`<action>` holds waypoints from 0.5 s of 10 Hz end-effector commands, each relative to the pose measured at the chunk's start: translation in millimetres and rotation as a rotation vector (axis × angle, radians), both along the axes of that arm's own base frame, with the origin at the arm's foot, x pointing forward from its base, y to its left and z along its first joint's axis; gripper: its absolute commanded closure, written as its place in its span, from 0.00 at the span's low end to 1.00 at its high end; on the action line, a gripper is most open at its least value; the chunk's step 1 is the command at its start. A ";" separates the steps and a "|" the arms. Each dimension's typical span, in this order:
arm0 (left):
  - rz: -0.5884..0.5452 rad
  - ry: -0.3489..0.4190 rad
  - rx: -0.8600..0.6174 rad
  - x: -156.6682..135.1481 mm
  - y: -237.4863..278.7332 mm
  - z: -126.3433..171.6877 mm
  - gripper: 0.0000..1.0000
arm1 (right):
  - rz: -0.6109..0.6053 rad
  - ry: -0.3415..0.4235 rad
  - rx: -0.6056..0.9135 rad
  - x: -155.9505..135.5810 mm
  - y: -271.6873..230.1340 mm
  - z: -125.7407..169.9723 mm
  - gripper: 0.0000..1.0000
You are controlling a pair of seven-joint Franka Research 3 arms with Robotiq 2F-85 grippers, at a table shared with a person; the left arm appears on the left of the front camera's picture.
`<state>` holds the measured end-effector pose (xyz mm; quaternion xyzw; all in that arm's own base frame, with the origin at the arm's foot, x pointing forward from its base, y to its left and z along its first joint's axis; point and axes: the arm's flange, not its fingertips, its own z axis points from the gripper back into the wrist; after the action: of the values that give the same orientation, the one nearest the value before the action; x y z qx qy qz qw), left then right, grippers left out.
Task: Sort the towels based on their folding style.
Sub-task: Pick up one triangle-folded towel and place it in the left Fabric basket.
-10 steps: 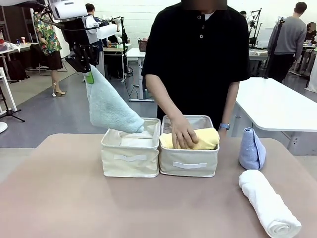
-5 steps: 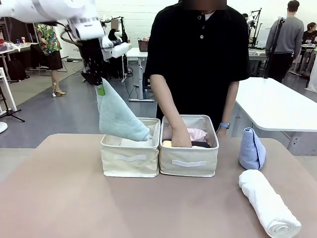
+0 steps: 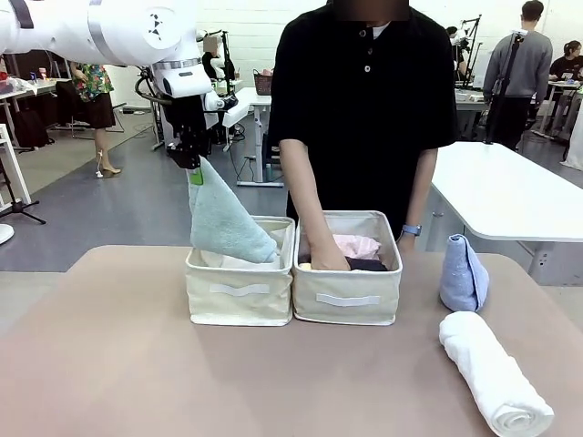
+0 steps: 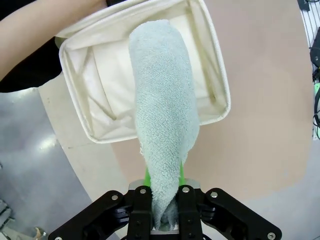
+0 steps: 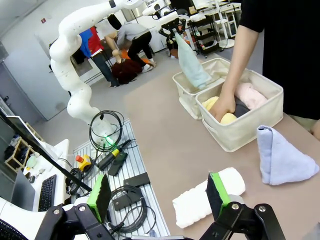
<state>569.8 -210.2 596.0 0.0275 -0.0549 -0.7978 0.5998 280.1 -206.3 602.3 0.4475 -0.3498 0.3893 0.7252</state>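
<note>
The left gripper [image 3: 195, 171] hangs above the left fabric bin [image 3: 239, 293], its green-padded fingers [image 4: 147, 176] pressed together on the narrow top end of the pale green towel [image 3: 223, 218]. The towel hangs down at a slant from the pinch. In the left wrist view its wide lower end [image 4: 162, 100] reaches down inside that bin's [image 4: 220, 75] white lining, toward the wall beside the second bin.

A second fabric bin [image 3: 346, 300] stands touching the left bin on its right. The person, standing just behind the second bin, has a hand [image 3: 326, 258] pushed down into it. Beside that hand lie a pink rolled towel [image 3: 357, 245] and a dark grey one [image 3: 369, 265]. In the right wrist view a yellow towel [image 5: 227, 118] shows under the hand [image 5: 222, 107].

Well to the right of the left bin, past the second bin, a light blue cone-shaped towel [image 3: 464, 273] stands upright on the table [image 3: 109, 364]. A white rolled towel [image 3: 495, 373] lies farther from the left bin than the cone and nearer the robot's edge of the table, apart from the cone.

The right gripper [image 5: 160, 182] has its fingers spread wide with nothing between them. It is held over the robot's side of the table, well away from the left bin [image 5: 182, 82], with the white roll [image 5: 207, 197] below it.
</note>
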 end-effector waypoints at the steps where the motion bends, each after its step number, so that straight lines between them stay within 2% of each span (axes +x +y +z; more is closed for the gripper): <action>1: 0.026 -0.014 0.006 -2.2 -6.4 -9.0 0.85 | 0.007 -0.022 0.024 0.8 0.0 2.3 0.00; 5: 0.039 0.022 -0.005 -1.5 -16.1 -30.1 0.85 | 0.007 -0.022 0.024 0.8 0.0 2.3 0.00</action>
<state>569.1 -226.3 572.8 0.0149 -0.0443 -0.7946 0.6053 280.1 -206.3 602.2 0.4475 -0.3498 0.3894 0.7251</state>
